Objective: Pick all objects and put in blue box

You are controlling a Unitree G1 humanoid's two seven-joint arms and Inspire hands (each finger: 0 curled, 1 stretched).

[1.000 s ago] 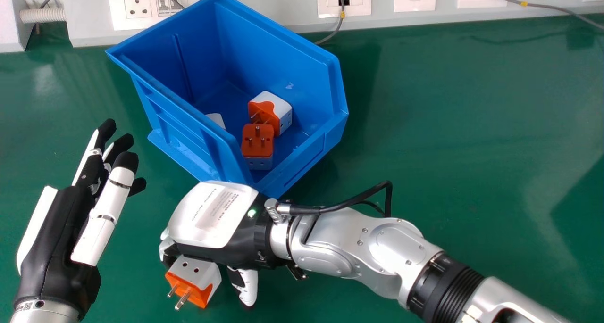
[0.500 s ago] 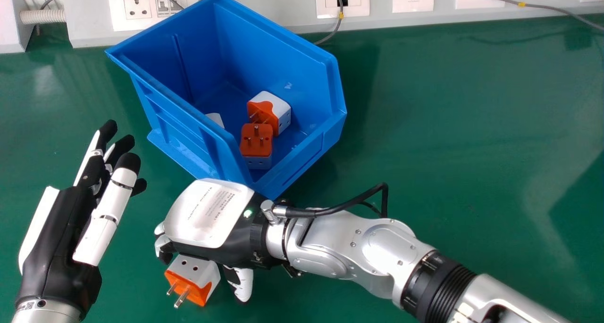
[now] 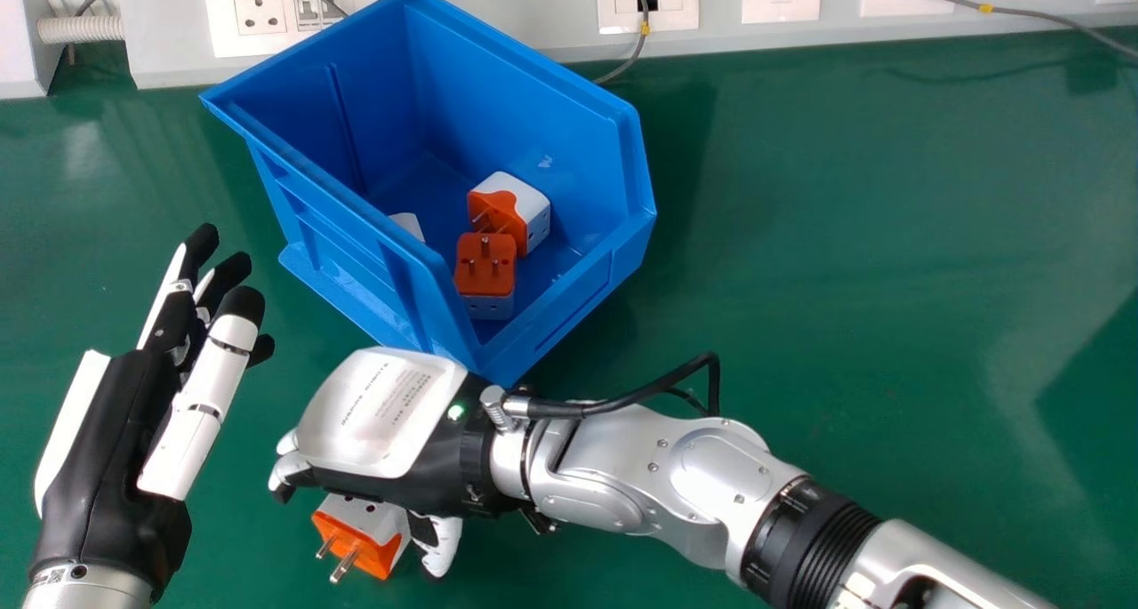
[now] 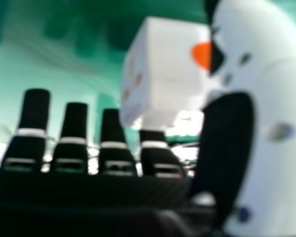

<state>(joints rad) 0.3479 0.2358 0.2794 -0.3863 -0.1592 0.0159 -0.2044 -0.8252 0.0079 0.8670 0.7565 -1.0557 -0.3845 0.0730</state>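
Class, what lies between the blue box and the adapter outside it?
In the head view, the right hand lies between the blue box and that adapter, partly covering the adapter.

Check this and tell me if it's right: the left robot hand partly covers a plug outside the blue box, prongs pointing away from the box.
Wrong hand. The head view shows the right robot hand partly covering the plug outside the blue box, prongs pointing away from it.
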